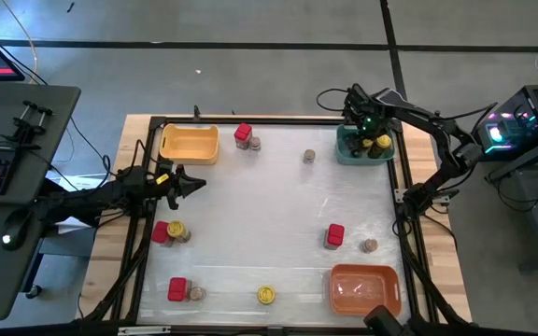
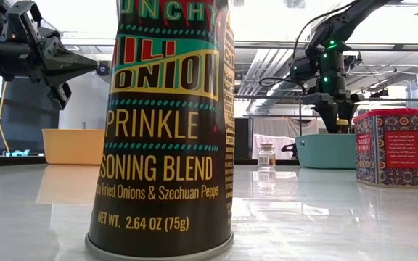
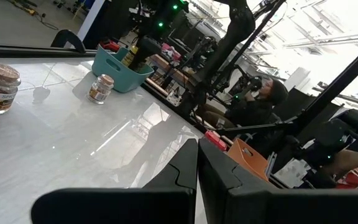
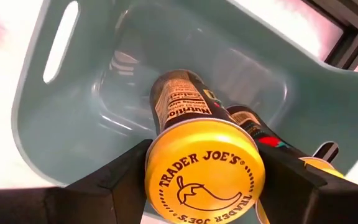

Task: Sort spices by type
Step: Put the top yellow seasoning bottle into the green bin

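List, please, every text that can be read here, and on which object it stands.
"TRADER JOE'S": yellow lid of the jar in the right pincer.
"ONION", "SONING BLEND", "NET WT. 2.64 OZ (75g)": near dark jar.
Red box print: too small.

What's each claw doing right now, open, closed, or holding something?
Left claw: closed, empty, hovering over the table's left side.
Right claw: gripping a round yellow-lidded dark spice jar over the teal plastic tray, which already holds another jar.
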Motion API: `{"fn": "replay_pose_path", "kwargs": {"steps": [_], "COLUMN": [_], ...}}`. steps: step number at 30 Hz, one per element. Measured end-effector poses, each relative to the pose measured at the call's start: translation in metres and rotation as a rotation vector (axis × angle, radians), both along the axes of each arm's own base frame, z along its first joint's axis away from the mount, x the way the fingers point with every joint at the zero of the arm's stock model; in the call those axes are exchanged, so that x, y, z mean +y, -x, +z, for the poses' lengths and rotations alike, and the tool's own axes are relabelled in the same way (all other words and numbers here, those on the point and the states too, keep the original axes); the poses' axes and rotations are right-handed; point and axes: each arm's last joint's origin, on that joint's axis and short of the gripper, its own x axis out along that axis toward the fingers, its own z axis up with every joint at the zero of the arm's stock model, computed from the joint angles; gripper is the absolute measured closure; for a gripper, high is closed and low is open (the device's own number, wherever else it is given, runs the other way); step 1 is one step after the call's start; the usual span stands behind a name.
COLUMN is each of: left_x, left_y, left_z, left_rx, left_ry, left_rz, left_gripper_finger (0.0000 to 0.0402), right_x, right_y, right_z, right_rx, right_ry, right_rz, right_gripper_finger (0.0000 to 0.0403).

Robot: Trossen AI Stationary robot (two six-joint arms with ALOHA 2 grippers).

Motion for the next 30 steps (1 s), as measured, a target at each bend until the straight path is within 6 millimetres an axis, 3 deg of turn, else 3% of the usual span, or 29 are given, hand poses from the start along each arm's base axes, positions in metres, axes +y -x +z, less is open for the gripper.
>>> {"fn": "replay_pose_path", "kwargs": {"steps": [14,30], "left_x": [0.000,0.000], "left_y": [0.000,0.000], "left_z": [0.000,0.000], "left_rx": [0.000,0.000], "left_ry": [0.000,0.000], "left_rz": [0.000,0.000], "left_gripper_finger": [0.0401,0.0401], "right_x": [0.000,0.004], "right_y": [0.001,0.005], "right_z": [0.000,-0.013], "right_rx": [0.020,0.074], "right_ry": [0.001,-0.017], "right_rz": [0.067,0.119], "right_gripper_finger": [0.0155,0.0151]}}
